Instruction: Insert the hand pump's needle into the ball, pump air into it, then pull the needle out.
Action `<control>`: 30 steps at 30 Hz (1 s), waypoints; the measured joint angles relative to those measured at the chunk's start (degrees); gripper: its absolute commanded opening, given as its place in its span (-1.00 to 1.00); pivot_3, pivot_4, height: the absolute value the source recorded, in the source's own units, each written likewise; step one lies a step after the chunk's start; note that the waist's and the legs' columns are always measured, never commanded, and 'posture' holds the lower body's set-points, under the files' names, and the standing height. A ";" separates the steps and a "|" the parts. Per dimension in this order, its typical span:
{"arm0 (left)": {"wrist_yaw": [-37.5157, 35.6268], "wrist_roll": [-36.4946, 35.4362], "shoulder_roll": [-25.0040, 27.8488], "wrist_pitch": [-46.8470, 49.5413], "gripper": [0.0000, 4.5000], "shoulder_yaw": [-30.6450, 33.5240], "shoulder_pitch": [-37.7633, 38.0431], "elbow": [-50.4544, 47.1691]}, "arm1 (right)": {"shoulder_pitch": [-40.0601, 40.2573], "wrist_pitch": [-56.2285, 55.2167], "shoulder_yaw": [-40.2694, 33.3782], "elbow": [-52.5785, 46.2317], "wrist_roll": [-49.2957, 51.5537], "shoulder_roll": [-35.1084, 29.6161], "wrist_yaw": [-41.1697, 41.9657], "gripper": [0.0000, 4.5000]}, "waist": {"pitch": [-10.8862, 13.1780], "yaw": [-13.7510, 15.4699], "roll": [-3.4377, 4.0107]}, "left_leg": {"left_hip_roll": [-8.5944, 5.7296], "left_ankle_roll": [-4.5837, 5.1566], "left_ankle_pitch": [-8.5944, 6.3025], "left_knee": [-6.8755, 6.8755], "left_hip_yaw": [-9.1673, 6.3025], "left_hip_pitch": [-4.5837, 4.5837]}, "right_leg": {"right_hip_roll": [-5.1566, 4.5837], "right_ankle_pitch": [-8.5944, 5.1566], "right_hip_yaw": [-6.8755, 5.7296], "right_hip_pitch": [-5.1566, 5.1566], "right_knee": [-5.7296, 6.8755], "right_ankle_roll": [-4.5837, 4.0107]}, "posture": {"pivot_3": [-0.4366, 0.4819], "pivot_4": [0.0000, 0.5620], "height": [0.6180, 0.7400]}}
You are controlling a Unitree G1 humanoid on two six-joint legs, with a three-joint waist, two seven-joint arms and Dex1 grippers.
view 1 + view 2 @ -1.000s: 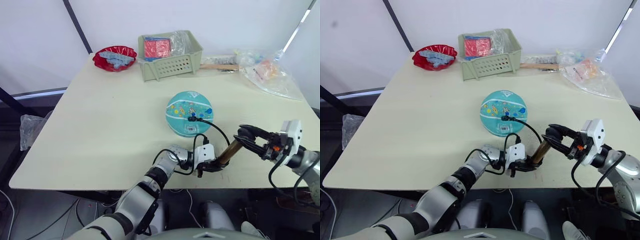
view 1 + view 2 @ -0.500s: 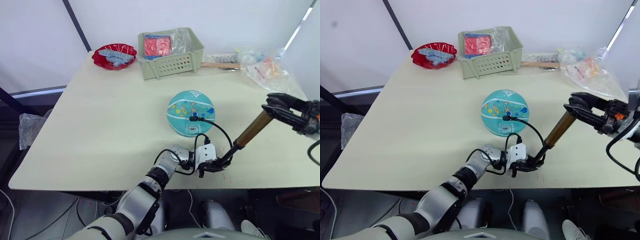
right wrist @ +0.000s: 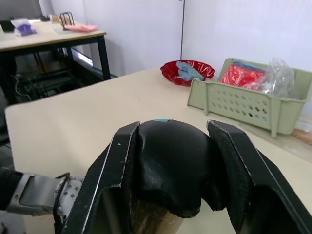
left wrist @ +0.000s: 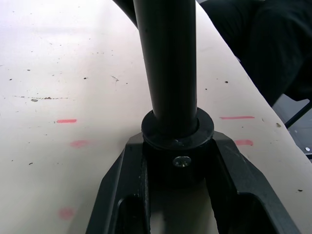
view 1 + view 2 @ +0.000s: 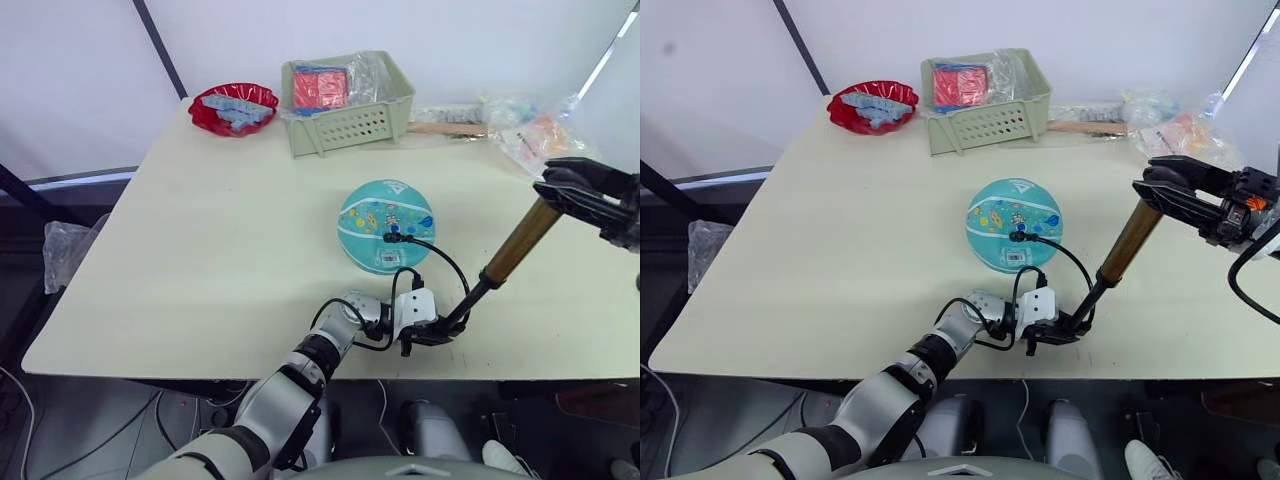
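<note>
While the ball point(image 5: 386, 225) sits out in the middle of the table point(image 5: 200, 240), the hand pump point(image 5: 500, 262) stands tilted near the front edge, base down by the left gripper point(image 5: 436, 331) and T-handle up in the right gripper point(image 5: 566, 185). From the head views the pump rod is drawn out, gold barrel riding high and a thin black shaft running down to the base. The left wrist view adds the close-up: both fingers point(image 4: 122, 195) are pinched around the black foot collar, flat on the tabletop. The right wrist view shows those fingers point(image 3: 112, 170) clamped on either side of the black handle point(image 3: 168, 165). The black hose point(image 5: 440, 262) loops from the base to a fitting on the ball; the needle itself is too small to make out, probably sunk in. A green basket point(image 5: 345, 100) and red bowl point(image 5: 233, 107) sit at the far edge.
</note>
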 measured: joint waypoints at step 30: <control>0.48 0.67 0.67 0.23 -0.54 -0.01 0.85 0.10 | 19.72 -21.74 17.32 0.16 -22.95 20.68 -1.39 -0.27 | -0.97 -0.51 -0.04 | 0.23 -0.01 -0.01 -0.18 -0.71 0.84 | 0.31 -0.22 -0.62 0.93 -0.02 -0.34 | -0.05 -0.47 0.96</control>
